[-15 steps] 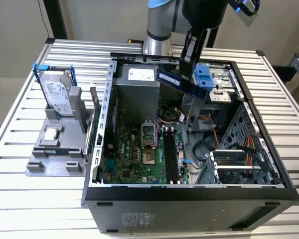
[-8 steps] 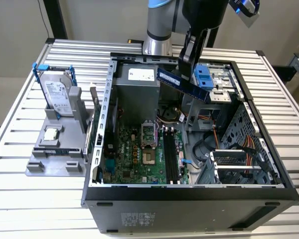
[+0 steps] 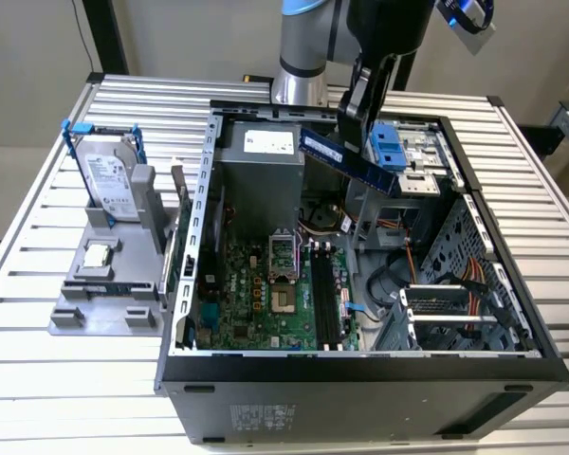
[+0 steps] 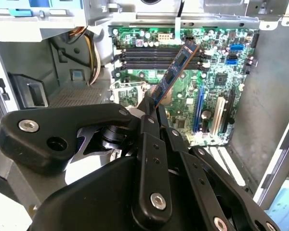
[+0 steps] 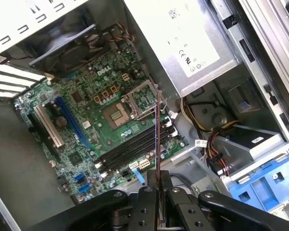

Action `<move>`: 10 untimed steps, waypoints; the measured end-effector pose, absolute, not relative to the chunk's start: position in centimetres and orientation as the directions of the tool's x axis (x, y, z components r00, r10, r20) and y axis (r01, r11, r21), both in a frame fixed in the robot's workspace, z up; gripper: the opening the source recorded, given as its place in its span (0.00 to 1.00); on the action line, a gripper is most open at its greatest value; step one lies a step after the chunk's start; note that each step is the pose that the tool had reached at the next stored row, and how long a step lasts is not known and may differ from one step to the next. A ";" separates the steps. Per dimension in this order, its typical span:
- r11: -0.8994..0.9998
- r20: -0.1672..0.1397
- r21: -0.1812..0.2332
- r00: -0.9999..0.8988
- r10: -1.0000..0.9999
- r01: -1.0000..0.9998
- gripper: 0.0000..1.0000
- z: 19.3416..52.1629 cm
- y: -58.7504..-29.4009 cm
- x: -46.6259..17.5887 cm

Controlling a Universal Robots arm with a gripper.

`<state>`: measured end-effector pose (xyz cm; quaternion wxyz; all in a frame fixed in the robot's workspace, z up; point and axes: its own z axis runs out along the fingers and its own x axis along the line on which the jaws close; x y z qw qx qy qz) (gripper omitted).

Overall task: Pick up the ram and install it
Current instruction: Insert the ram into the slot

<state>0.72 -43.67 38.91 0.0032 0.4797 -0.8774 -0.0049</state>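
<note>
The ram [image 3: 356, 161] is a long dark blue-green stick held in the air over the open computer case [image 3: 360, 365], near its back wall. My gripper [image 3: 349, 131] reaches down from above and is shut on it. In the second wrist view the ram [image 4: 177, 70] sticks out slanted from the gripper [image 4: 152, 107] toward the motherboard. Edge-on in the first wrist view, the ram [image 5: 157, 139] rises from the gripper [image 5: 159, 179] above the black memory slots [image 5: 132, 150]. Those slots [image 3: 327, 301] lie well below the stick, beside the processor socket [image 3: 283, 301].
On the exterior view's left, a grey fixture [image 3: 85, 318] carries a silver hard drive [image 3: 109, 180] in a blue bracket and a small square processor chip [image 3: 97, 256]. Inside the case are the power supply [image 3: 261, 156], a blue drive cage [image 3: 391, 150] and cables [image 3: 427, 270].
</note>
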 end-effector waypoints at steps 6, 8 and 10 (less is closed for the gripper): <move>0.570 0.001 0.012 -0.570 -0.822 -0.822 0.00 38.9 -43.7 0.7; 0.579 0.001 0.012 -0.579 -0.815 -0.815 0.00 38.9 -43.7 0.7; 0.588 0.001 0.012 -0.588 -0.809 -0.809 0.00 38.9 -43.7 0.7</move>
